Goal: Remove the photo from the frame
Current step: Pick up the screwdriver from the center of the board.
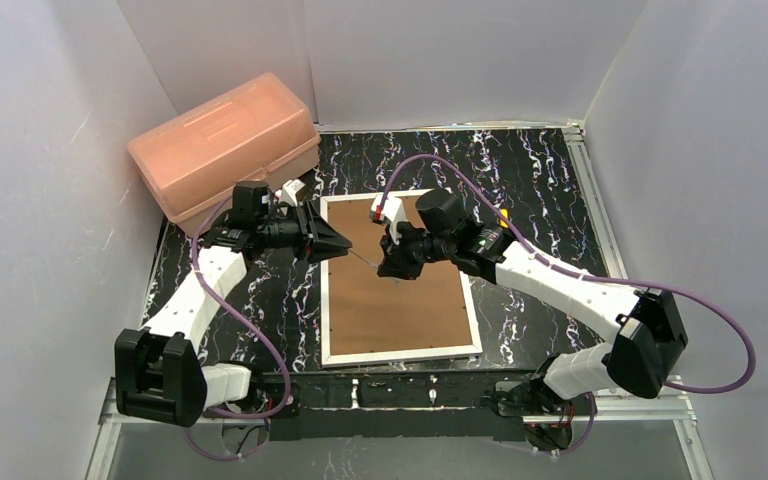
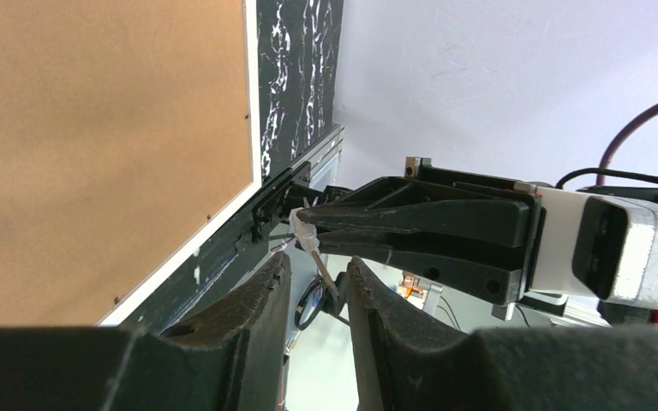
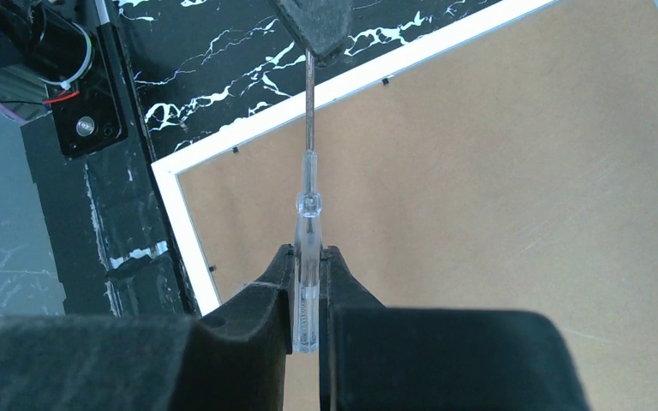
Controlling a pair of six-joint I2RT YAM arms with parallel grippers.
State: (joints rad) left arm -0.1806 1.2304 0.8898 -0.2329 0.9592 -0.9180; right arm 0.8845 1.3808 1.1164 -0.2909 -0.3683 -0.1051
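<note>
Lying face down in the middle of the black white-veined table (image 1: 540,170), the frame (image 1: 400,310) reaches from just beyond the arm bases toward the far half of the table. Its brown fibreboard back faces up inside a thin white border. Small dark tabs (image 3: 385,82) sit at intervals along the inner edge of that border. The front is turned to the table and cannot be seen.

Over the far part of the back, the right gripper (image 1: 385,265) is clamped on the clear plastic handle of a small screwdriver (image 3: 308,214). It holds the tool level, with the thin metal shaft pointing left. The shaft's tip meets the left gripper (image 1: 345,243), which hangs over the frame's left border at its far end. In the left wrist view the shaft runs between that gripper's fingers (image 2: 270,300), which stand a narrow gap apart. Whether they pinch the shaft I cannot tell.

At the far left corner, close to the frame, stands a translucent pink plastic box (image 1: 222,140) with its lid down.
</note>
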